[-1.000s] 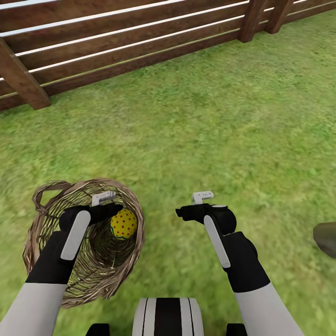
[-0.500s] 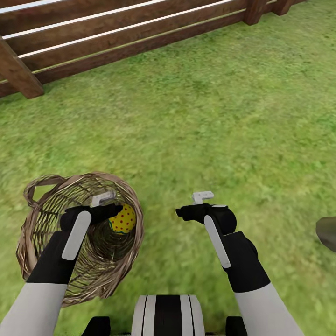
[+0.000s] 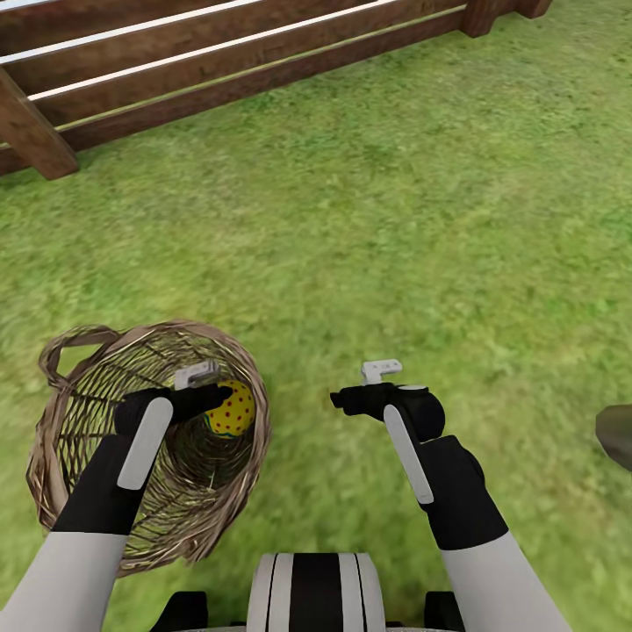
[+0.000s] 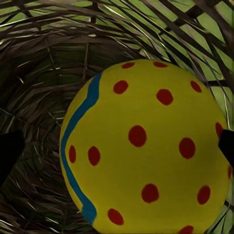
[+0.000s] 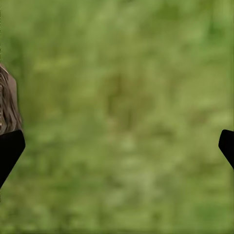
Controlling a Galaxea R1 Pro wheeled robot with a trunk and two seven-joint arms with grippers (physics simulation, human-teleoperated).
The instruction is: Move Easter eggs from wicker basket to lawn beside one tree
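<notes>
One Easter egg [image 3: 232, 410], yellow with red dots and a blue zigzag band, lies inside the wicker basket [image 3: 61, 412] on the lawn [image 3: 377, 219] at the lower left of the head view. My left gripper [image 3: 216, 398] reaches into the basket over the egg. In the left wrist view the egg [image 4: 146, 146] sits close between the spread black fingertips [image 4: 9, 151], so the gripper [image 4: 117, 151] is open around it. Over bare grass to the right of the basket, my right gripper [image 3: 339, 400] stays open and empty. No tree trunk can be made out with certainty.
A brown slatted fence [image 3: 219, 61] with a thick post [image 3: 31, 132] bounds the grass at the back. A grey-brown object [image 3: 616, 434] pokes in at the right edge. A brown woven edge [image 5: 7, 102], probably the basket, appears in the right wrist view.
The whole head view has shifted, so fence, basket and egg sit slightly higher and further left in the picture. Both arms keep the same pose.
</notes>
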